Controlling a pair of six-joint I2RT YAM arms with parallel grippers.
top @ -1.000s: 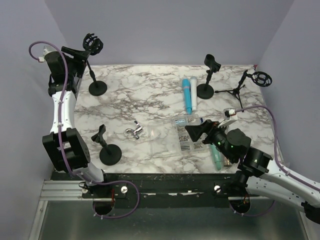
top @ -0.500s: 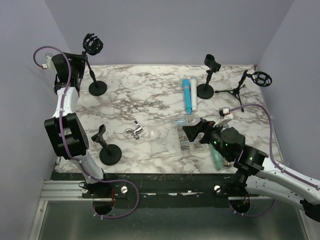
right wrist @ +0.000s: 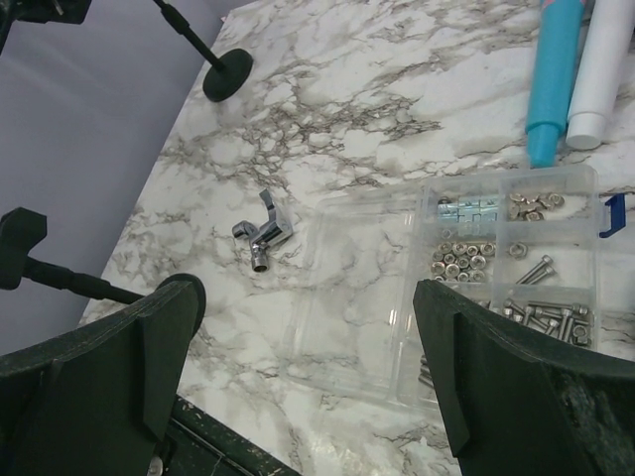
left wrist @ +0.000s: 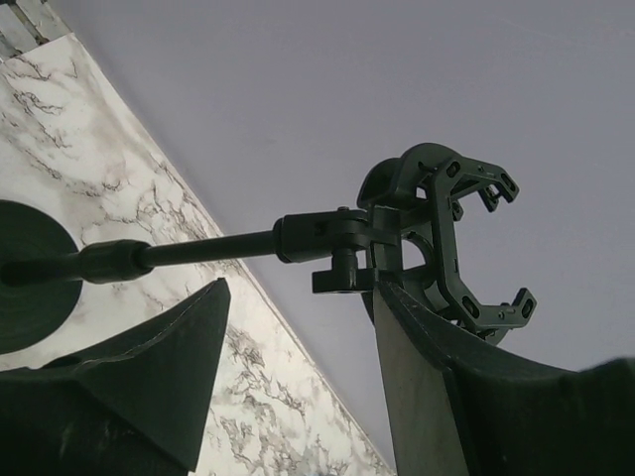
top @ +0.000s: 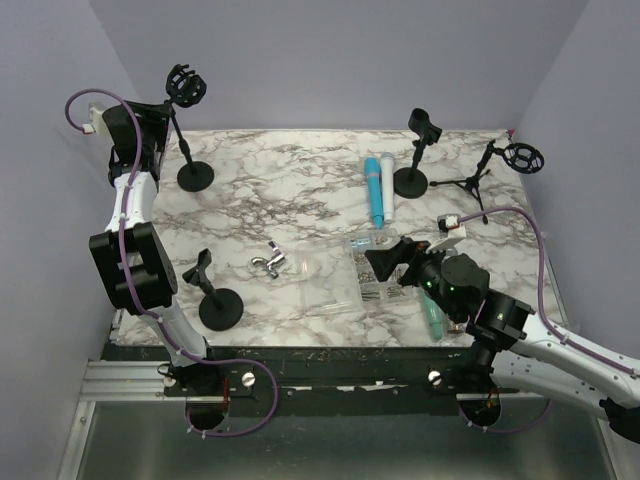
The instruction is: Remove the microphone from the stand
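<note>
Starting at the left pincer (left wrist: 301, 288), Ana asks: how does it stand?

Ben: Partly open. Its two dark fingers are apart and clamp nothing. The clamp joint of the thin black rod (left wrist: 198, 248) sits just beyond the gap. The right-hand finger overlaps the black spider-shaped cradle (left wrist: 442, 238), but I cannot tell whether it touches.

Ana: And the microphone?

Ben: I see none in that cradle; its ring looks empty against the lilac wall. The rod runs down to the round black base (top: 195, 177) at the far left of the marbled white bench (top: 290, 190). A long blue tube (top: 373, 190) and a white tube (top: 387, 180) lie side by side on the bench, well apart from this stand. They may be microphones, but I cannot be sure.

Ana: The right pincer (right wrist: 310, 293)?

Ben: Wide open, holding nothing. It hangs over the clear plastic compartment box of screws and nuts (right wrist: 506, 268), with a small chrome fitting (right wrist: 260, 233) lying to its left.

Ana: What could go wrong?

Ben: If the fingers close here, I judge they would catch the joint or the cradle, not a microphone. Any pull would then lift or tip the whole stand, since nothing holds the base down. A sideways nudge from that finger could topple it too.
</note>
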